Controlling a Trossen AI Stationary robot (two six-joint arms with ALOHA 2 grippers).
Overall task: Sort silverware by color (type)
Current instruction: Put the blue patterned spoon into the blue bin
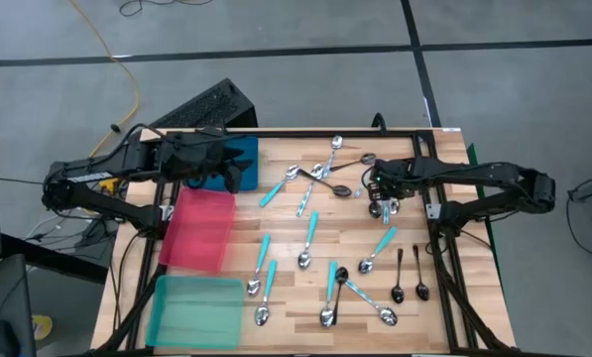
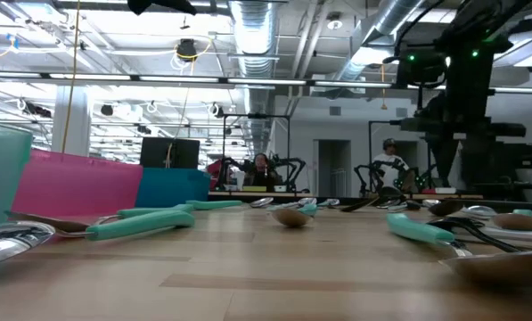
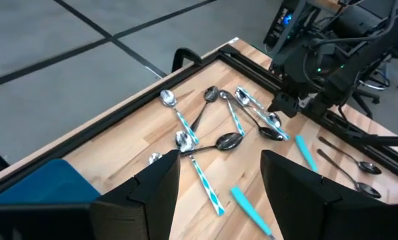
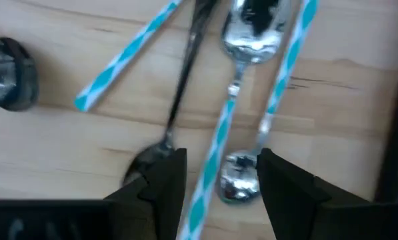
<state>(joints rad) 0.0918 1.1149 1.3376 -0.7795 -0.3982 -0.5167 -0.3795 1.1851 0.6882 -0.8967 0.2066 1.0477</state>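
Spoons lie scattered on the wooden table: a tangled cluster [image 1: 325,174] at the far side, turquoise-handled ones [image 1: 308,238] in the middle, black ones [image 1: 408,273] near the right edge. My right gripper [image 1: 380,196] hangs open, pointing down over the cluster's right end. In its wrist view the fingers [image 4: 222,190] stand on either side of a striped turquoise handle [image 4: 215,143] and a silver bowl [image 4: 239,180]; touch does not show. My left gripper [image 1: 233,171] is open [image 3: 219,200] above the blue tray [image 1: 244,151], holding nothing.
A red tray [image 1: 201,228] and a teal tray [image 1: 196,309] lie along the table's left side, in front of the blue one. A black frame rail [image 3: 205,63] borders the far edge. A black spoon [image 4: 182,80] lies beside the right gripper's finger.
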